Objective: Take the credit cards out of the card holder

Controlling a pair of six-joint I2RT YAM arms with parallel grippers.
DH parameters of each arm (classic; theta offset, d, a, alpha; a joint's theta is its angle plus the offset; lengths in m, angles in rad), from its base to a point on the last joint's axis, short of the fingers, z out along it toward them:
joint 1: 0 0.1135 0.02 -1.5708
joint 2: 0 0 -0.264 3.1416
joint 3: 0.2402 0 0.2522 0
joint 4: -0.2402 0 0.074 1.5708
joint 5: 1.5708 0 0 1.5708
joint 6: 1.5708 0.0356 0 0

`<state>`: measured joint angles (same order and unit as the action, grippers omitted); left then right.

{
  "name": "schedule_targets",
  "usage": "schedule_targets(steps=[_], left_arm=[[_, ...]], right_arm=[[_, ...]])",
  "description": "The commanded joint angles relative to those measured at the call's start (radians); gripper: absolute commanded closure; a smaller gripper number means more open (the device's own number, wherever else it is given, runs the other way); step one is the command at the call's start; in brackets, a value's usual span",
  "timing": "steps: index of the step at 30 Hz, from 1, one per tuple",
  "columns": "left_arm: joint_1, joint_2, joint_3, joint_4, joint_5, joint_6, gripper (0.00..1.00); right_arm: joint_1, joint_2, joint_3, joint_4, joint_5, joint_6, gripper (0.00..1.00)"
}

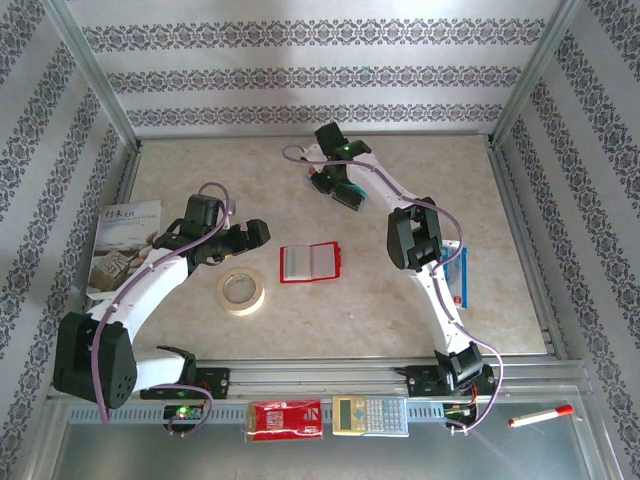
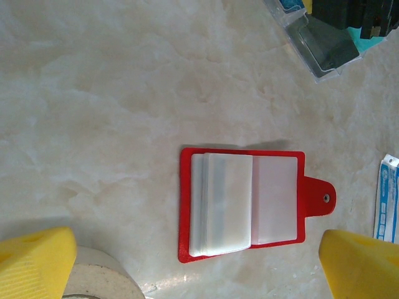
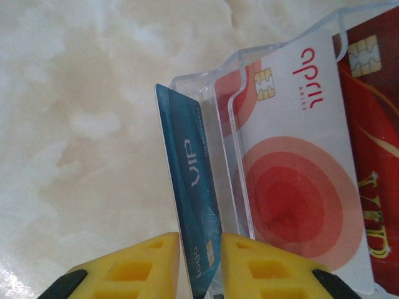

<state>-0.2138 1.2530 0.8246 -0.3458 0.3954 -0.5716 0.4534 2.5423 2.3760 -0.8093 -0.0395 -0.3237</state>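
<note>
The red card holder (image 1: 310, 262) lies open on the table, its greyish clear pockets (image 2: 227, 202) facing up with no card showing in them. My left gripper (image 1: 255, 235) hovers just left of it, open, with its yellow fingers (image 2: 37, 261) wide apart and nothing between them. At the back, my right gripper (image 1: 335, 185) is partly open around a teal-blue credit card (image 3: 193, 180) marked VIP. That card stands on edge at the left wall of a clear tray (image 3: 224, 81). A white-and-red card (image 3: 293, 174) and a red card (image 3: 368, 124) sit in the tray.
A tape roll (image 1: 242, 291) sits left of the holder, under my left arm. A booklet (image 1: 125, 245) lies at the far left and a blue-and-white pack (image 1: 462, 275) under my right arm. A red packet (image 1: 285, 420), calculator (image 1: 370, 415) and marker (image 1: 540, 415) rest on the near rail.
</note>
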Motion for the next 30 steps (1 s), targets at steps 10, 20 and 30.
schedule_targets(steps=[10, 20, 30], left_arm=[[0.010, -0.018, -0.005, -0.028, 0.002, 0.016, 0.00], [0.011, -0.019, -0.005, -0.033, -0.001, 0.021, 0.00], [0.010, -0.014, 0.002, -0.035, 0.000, 0.019, 0.00]], right_arm=[[0.021, -0.081, 0.004, -0.004, -0.005, 0.007, 0.73], [0.041, -0.039, 0.002, -0.037, 0.000, -0.030, 0.69], [0.015, 0.048, 0.071, -0.113, 0.016, -0.048, 0.65]])
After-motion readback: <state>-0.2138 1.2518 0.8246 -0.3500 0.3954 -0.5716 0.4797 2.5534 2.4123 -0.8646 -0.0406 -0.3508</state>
